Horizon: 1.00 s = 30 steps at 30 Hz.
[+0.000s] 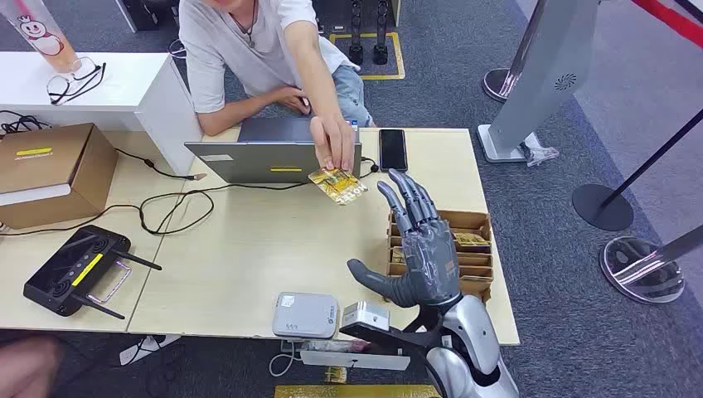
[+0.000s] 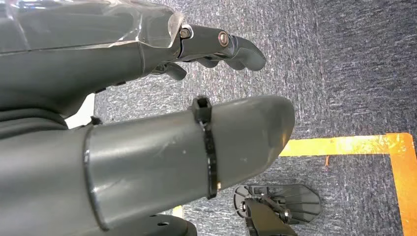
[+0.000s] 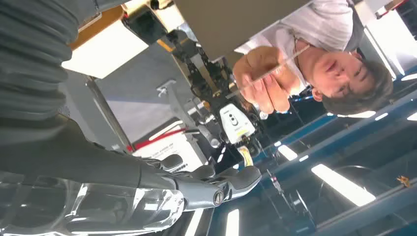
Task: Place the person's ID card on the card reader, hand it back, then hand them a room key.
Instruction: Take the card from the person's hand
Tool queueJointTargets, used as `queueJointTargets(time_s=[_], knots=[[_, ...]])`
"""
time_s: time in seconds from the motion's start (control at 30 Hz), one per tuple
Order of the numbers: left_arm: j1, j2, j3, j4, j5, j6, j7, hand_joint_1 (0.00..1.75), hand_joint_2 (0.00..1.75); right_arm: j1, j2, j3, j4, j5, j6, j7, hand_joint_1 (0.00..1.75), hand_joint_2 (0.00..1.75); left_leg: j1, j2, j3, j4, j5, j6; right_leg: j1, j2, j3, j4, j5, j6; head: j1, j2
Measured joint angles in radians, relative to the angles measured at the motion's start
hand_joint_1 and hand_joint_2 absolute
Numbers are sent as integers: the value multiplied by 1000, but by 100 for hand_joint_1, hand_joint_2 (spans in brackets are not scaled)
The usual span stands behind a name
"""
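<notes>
— Where is the right hand [image 1: 419, 249]?

— Raised over the right part of the table [image 1: 249, 249], palm down, its fingers [image 1: 412, 199] spread and stretched toward the person [image 1: 249, 41] across from it. It holds nothing. The box with compartments [image 1: 468, 240] lies just to the right of and partly under it.

— And the card?

— The gold card [image 1: 338, 185] is in the person's hand [image 1: 332, 141], pinched at its far edge and hanging over the table just in front of the open laptop [image 1: 265, 157]. It is near the robot's fingertips but apart from them. In the right wrist view the same hand [image 3: 263, 81] holds the card edge-on [image 3: 275, 66], so it reads as a thin line there.

— Is it the ID or the room key?

— I cannot tell; the print is too small, though there may be lettering along one edge.

— The card reader?

— A small white box [image 1: 306, 314] sits at the near edge of the table, left of the right arm. That looks like it.

— The left hand?

— The left hand [image 2: 147, 64] hangs down over grey carpet [image 2: 354, 64] with an orange floor line [image 2: 344, 145]. Its fingers [image 2: 236, 46] are open and nothing is in them.

— Anything else on the table?

— A dark phone [image 1: 392, 149] beside the laptop, a black controller [image 1: 70, 272] at the left, and a cardboard box [image 1: 50, 170] behind it.
</notes>
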Motion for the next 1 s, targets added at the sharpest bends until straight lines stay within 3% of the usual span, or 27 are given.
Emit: queueJointTargets(time_s=[0.67,1.0], knots=[[0,-4,15,0,1,10,-1,0,0,-87,0,44,92,274,-164,111,0,175,0,0,0,0,0,0,0,0,0,0,0,0,0,0],[0,-4,22,0,1,11,-1,0,0,-97,0,55,110,294,-176,123,0,175,0,0,0,0,0,0,0,0,0,0,0,0,0,0]])
